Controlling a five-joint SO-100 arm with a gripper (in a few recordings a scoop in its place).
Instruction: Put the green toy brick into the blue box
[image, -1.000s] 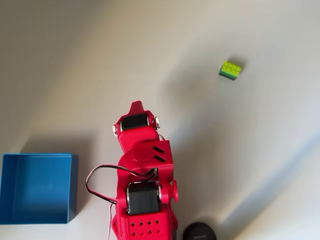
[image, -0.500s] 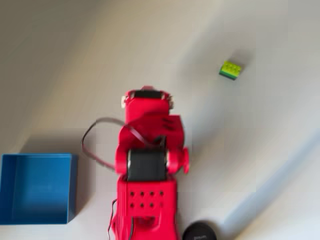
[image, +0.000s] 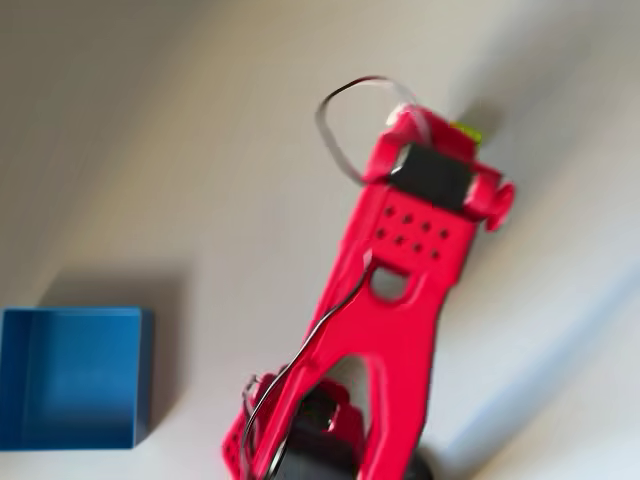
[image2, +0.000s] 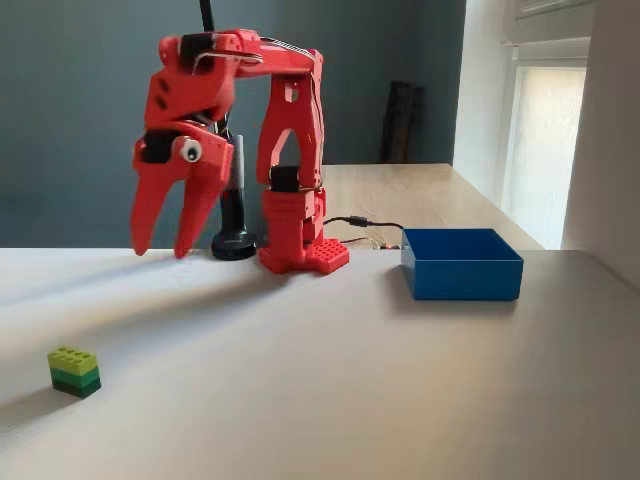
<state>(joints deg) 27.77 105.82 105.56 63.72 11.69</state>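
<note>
Pincer (image2: 160, 250) hanging in the air with its two long, tapered red plastic fingers (image2: 148, 212) spread apart, nothing between them. The red arm (image2: 290, 130) arches up behind it from a studded base on the table. Below the fingertips and nearer the camera in the fixed view sits the green toy brick (image2: 74, 371), a small studded block, lime on top, darker green beneath, flat on the pale matte table (image2: 330, 390) and untouched. Overhead the arm is blurred, so only a sliver of lime (probably the brick) peeks past the wrist (image: 466, 131). Well off to the pincer's far side, past the base, stands the blue box (image2: 461, 264), square, thin-walled, open-topped (image: 72, 377).
</note>
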